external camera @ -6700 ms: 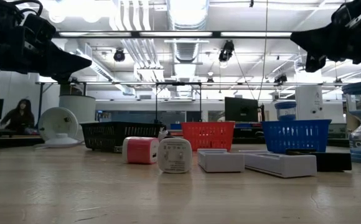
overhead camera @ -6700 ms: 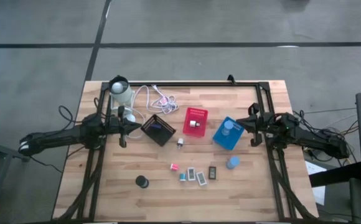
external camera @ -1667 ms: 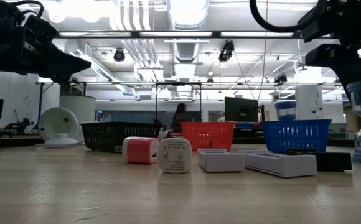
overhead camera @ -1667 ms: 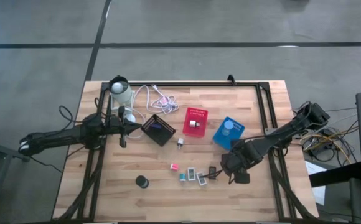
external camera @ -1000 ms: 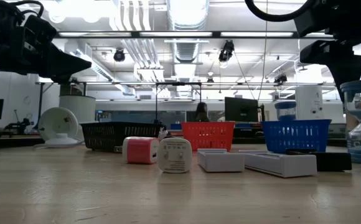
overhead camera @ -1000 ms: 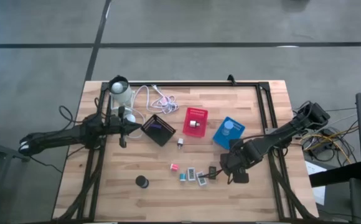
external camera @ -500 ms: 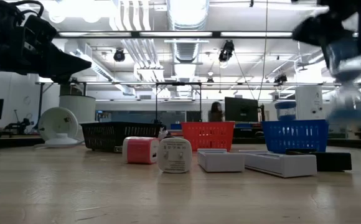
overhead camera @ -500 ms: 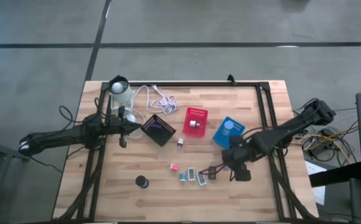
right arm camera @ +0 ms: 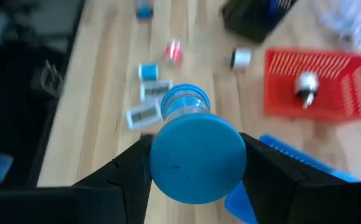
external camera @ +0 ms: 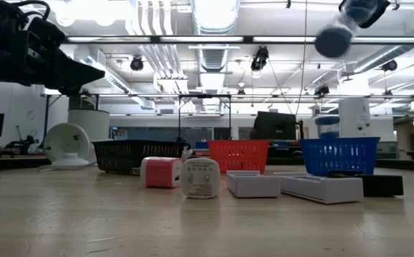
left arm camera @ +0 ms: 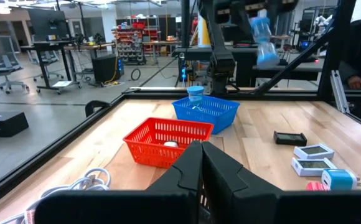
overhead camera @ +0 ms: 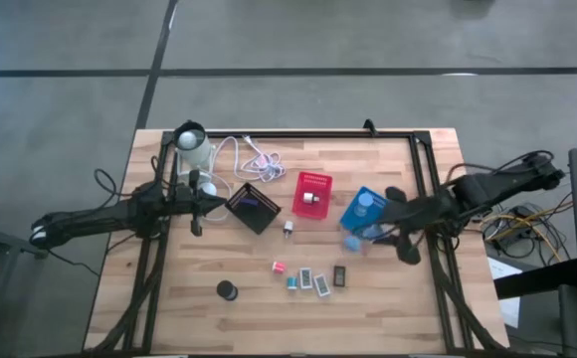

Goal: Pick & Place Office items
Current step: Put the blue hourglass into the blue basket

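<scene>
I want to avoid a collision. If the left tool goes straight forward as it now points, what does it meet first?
Probably the red basket, directly ahead of the shut left tool; the blue basket lies beyond. Depth is uncertain.

three mesh bins (overhead camera: pixel 311 194), two hourglasses (right arm camera: pixel 196 149)

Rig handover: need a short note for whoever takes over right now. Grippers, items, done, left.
Right gripper: shut on the pale-blue hourglass-shaped timer, lifted clear of the table beside the blue mesh bin.
Left gripper: shut, empty, waiting near the black mesh bin.
Done: a second pale-blue timer stands in the blue bin; a small white-and-silver item lies in the red mesh bin.
Left: drop the held timer; on the wooden table remain the black disc, pink block, teal block, two white blocks, flat black block and a small white plug.
</scene>
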